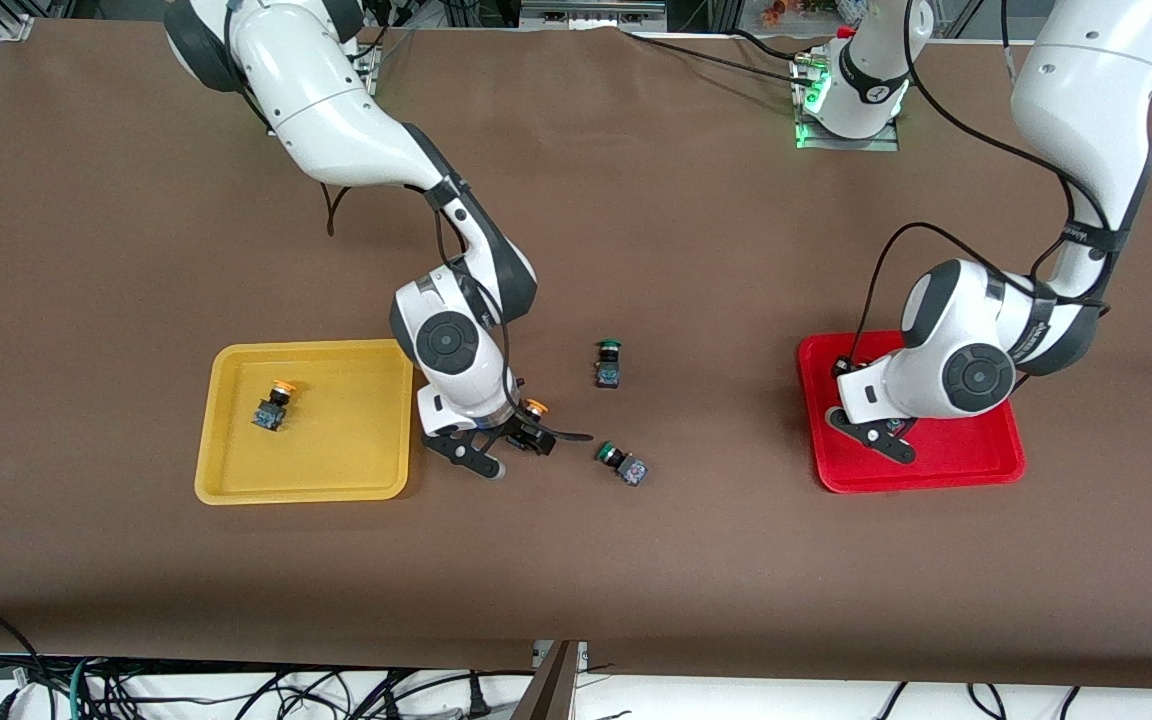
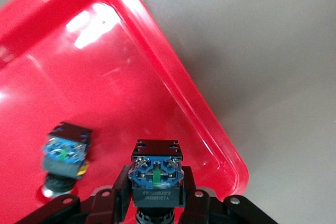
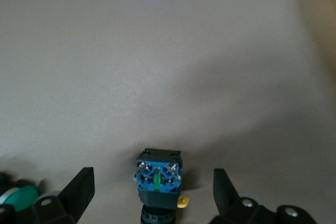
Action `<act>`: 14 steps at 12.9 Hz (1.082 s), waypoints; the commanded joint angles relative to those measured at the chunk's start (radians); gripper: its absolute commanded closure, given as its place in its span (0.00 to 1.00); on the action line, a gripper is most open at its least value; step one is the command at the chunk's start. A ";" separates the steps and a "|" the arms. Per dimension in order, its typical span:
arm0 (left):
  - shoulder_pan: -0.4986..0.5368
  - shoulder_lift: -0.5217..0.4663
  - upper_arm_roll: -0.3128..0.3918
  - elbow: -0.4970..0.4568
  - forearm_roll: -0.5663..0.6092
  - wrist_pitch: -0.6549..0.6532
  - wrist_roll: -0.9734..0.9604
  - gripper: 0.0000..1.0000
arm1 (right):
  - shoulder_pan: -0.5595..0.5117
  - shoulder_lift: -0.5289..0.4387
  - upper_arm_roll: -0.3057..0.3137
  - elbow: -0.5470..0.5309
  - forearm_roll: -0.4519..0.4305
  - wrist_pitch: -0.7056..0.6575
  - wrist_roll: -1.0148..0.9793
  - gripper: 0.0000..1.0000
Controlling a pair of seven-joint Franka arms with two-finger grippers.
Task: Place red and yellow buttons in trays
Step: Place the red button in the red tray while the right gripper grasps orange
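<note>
My right gripper is open, low over the table beside the yellow tray. Its fingers straddle a yellow-orange capped button lying on the table, shown body-up in the right wrist view. Another yellow-orange button lies in the yellow tray. My left gripper is low over the red tray and shut on a dark-bodied button, whose cap is hidden. A second button lies in the red tray beside it, hidden in the front view.
Two green-capped buttons lie on the table between the trays, one farther from the front camera and one nearer. The nearer one's green cap shows beside my right gripper.
</note>
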 commanded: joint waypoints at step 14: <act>0.016 -0.109 -0.022 -0.034 0.090 -0.001 -0.023 0.00 | -0.036 -0.062 -0.010 0.036 -0.062 -0.223 -0.185 1.00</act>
